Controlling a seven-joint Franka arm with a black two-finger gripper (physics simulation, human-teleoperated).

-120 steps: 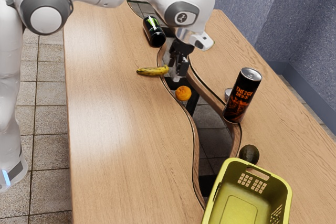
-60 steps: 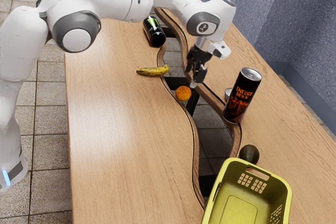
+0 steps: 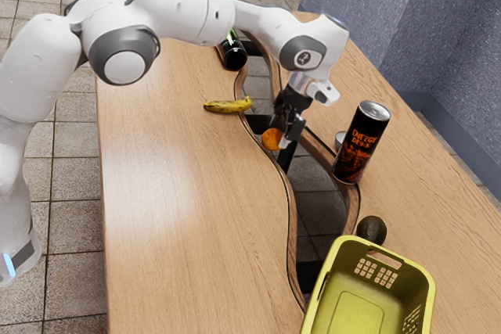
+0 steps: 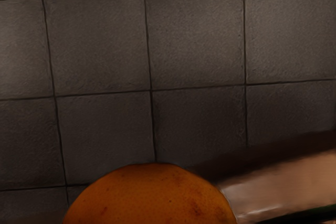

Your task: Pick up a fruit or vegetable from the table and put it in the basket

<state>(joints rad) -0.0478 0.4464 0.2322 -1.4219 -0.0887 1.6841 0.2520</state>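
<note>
I am reaching my black two-finger gripper [image 3: 279, 136] down at a round orange fruit [image 3: 270, 140]. I am holding my fingers wide.

orange [image 3: 271, 139] between banana [image 3: 227, 105] and upright can [image 3: 362, 144], avocado [image 3: 372, 230] just beside the basket [image 3: 356, 314]

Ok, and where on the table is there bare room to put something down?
The widest patch is on the exterior view's left, bordered by the banana and the gap. Another lies between the tall can and the wall. It is crowded around the pincer and orange, and around the basket and avocado.
</note>
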